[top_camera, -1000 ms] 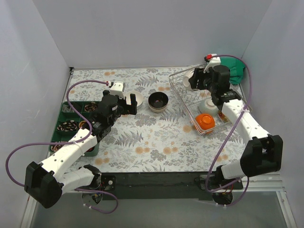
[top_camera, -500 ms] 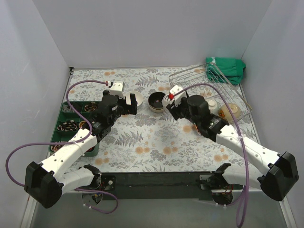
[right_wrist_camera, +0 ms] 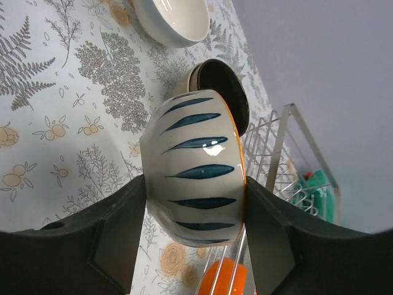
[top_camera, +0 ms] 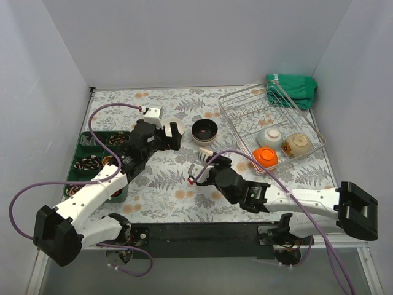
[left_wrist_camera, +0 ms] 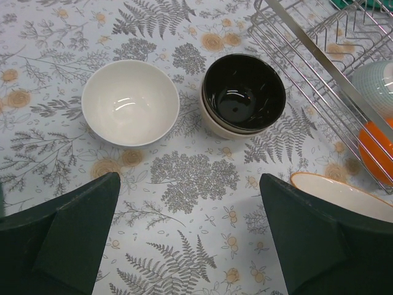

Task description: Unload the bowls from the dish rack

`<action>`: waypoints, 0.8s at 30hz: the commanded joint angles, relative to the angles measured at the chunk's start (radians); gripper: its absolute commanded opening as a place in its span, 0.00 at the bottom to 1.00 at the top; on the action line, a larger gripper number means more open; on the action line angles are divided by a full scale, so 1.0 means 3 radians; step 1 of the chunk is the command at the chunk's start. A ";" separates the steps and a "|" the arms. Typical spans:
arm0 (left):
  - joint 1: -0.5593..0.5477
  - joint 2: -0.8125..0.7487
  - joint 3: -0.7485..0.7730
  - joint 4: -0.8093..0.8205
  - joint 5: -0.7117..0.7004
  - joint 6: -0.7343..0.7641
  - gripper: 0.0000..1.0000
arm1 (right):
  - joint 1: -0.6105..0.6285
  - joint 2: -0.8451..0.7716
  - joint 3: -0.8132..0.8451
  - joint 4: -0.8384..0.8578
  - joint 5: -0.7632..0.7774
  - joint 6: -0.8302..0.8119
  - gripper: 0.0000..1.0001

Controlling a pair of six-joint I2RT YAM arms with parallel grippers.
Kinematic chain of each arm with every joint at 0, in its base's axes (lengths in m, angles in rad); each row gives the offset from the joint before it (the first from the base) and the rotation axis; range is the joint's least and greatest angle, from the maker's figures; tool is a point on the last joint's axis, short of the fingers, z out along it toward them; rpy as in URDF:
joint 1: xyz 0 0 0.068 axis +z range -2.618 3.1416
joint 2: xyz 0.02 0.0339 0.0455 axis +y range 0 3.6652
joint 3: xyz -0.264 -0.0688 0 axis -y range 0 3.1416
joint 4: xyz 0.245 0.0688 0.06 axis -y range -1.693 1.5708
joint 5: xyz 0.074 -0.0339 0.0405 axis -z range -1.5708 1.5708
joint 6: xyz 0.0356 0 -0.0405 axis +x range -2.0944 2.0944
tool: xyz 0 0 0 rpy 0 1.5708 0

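My right gripper is shut on a white bowl with blue stripes, held tilted on its side above the table, left of the dish rack. Its rim shows in the left wrist view. The silver wire rack holds a pale teal bowl, a speckled tan bowl and an orange bowl. On the table stand a white bowl and a dark brown bowl nested in a cream bowl. My left gripper is open and empty, just in front of the white bowl.
A green compartment tray with small items lies at the left edge under my left arm. A green cloth lies behind the rack in the far right corner. The rack's near rim runs close to the dark bowl.
My right arm has swung from the rack's far end across to the front middle of the table, carrying the striped bowl. The left arm has barely moved.
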 commanded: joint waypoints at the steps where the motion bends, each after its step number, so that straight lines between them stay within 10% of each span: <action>1: -0.0003 0.0080 0.0151 -0.0097 0.0223 -0.0129 0.98 | 0.0271 0.0243 -0.0112 0.1361 0.0769 -0.0843 0.01; 16: -0.0003 0.0233 0.0304 -0.0266 0.0924 -0.0431 0.98 | 0.0589 0.1598 -0.0327 0.4487 0.1046 -0.3200 0.01; 24: 0.0002 0.0433 0.0386 -0.0455 0.1011 -0.0508 0.98 | 0.0599 0.1860 -0.0199 0.4775 0.1041 -0.3451 0.01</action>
